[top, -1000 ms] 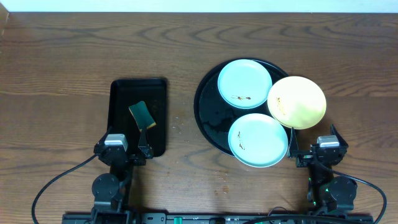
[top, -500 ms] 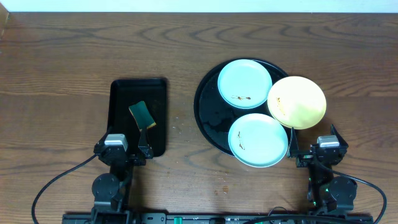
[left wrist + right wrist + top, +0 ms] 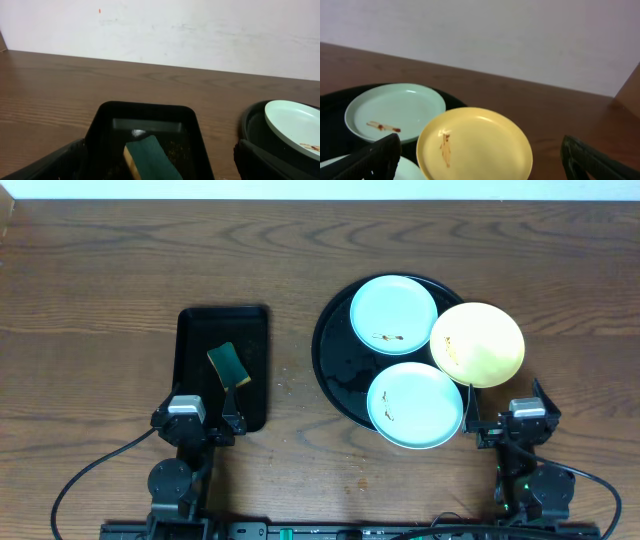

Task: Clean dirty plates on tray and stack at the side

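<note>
The round black tray [image 3: 337, 360] holds three plates. A pale blue plate [image 3: 393, 314] with brown specks lies at its far side, also in the right wrist view [image 3: 395, 112] and the left wrist view [image 3: 295, 125]. A second pale blue plate [image 3: 415, 405] lies at its near side. A pale yellow plate [image 3: 477, 344] with a brown smear overlaps the tray's right rim [image 3: 475, 145]. My left gripper [image 3: 200, 427] is open and empty at the near edge. My right gripper [image 3: 512, 423] is open and empty, just near of the yellow plate.
A rectangular black tray [image 3: 222, 360] sits left of the round tray and holds a green and yellow sponge [image 3: 229, 365], seen close in the left wrist view [image 3: 150, 160]. A few crumbs lie on the wooden table [image 3: 100, 280]. A white wall stands behind.
</note>
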